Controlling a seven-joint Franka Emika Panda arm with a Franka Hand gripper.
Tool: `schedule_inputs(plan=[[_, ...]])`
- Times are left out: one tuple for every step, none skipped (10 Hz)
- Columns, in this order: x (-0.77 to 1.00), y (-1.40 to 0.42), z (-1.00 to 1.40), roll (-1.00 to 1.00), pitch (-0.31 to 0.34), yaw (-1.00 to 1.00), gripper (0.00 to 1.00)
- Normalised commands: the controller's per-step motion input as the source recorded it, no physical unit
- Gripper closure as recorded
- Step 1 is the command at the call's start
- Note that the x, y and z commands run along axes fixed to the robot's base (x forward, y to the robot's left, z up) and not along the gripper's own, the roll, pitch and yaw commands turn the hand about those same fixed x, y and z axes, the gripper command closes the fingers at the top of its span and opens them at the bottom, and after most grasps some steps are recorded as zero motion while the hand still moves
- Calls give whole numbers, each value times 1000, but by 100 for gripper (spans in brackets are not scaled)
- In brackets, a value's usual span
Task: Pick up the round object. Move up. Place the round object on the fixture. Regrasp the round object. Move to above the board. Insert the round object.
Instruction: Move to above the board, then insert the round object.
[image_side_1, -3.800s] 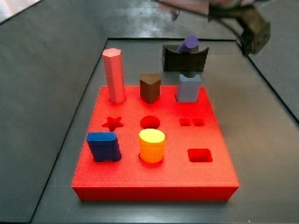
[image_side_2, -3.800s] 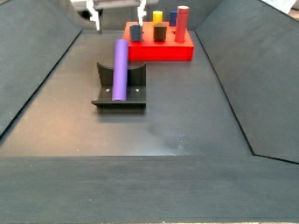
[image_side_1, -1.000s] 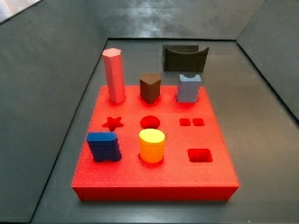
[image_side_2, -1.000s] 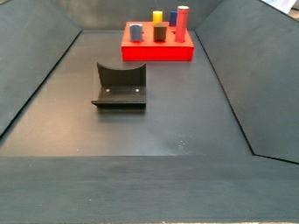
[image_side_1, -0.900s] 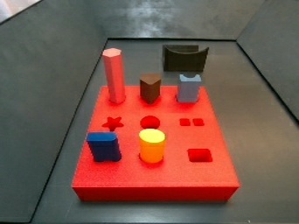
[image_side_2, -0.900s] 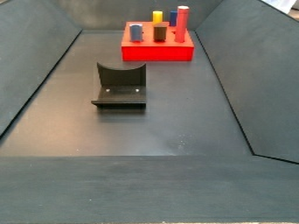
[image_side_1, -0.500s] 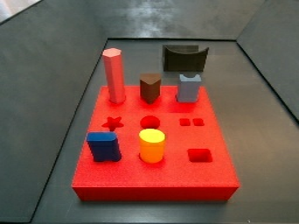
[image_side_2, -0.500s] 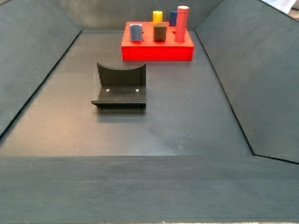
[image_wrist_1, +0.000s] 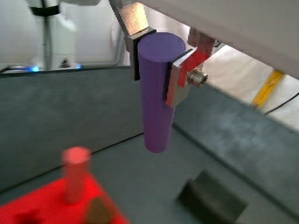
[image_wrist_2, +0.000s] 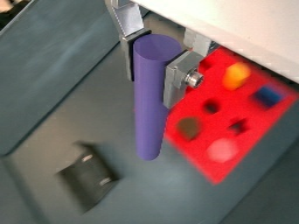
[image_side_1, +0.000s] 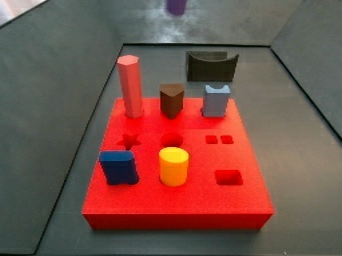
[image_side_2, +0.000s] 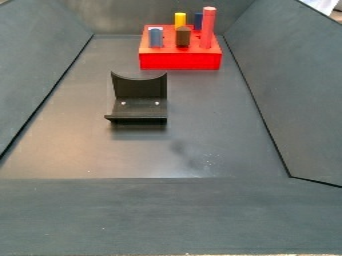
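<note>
While the long slim purple cylindrical peg (image_wrist_1: 156, 92) hangs upright high over the bin, the hand (image_wrist_1: 160, 68) has its two silver plate fingers (image_wrist_1: 184, 73) closed on the peg's upper end, most of the length dangling free below. In a side view only the peg's lower tip (image_side_1: 175, 6) shows at the top edge, above the far end of the flat red board with shaped holes (image_side_1: 174, 210); the hand itself is out of frame there. The dark green-black notched fixture (image_side_2: 138, 97) stands empty on the floor, apart from the board.

Judging by this, the carry toward the board is under way, and the round hole (image_side_1: 171, 140) looks like the target. A grip so near the top leaves a long lever, so any brush against the tall pink hexagonal peg (image_side_1: 130, 86) or the brown peg (image_side_1: 171, 99) beside the hole could tilt the peg. A tilted or offset tip would catch the rim and jam, or slide up through the pads.
</note>
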Motion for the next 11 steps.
schedule_inputs(plan=[[-203,-134,-21,-1000,-86,-159,100],[-115,-51,-17,-1000,-64,-158,100],[-85,-38,-13,-1000,-64,-154,100],[-68,-20,-7,-813,-56,-122,100],[-54,6,-5,-532,-39,-65,100],[-44,8,-5,-362,-33,-41,100],[-35,9,0,-243,-27,-27,100],[0,0,-20,0,0,0,100],[0,-69,-100,-14,0,0,100],[0,-254,-169,0,-41,3,100],[-163,-354,-140,-134,-254,0,100]])
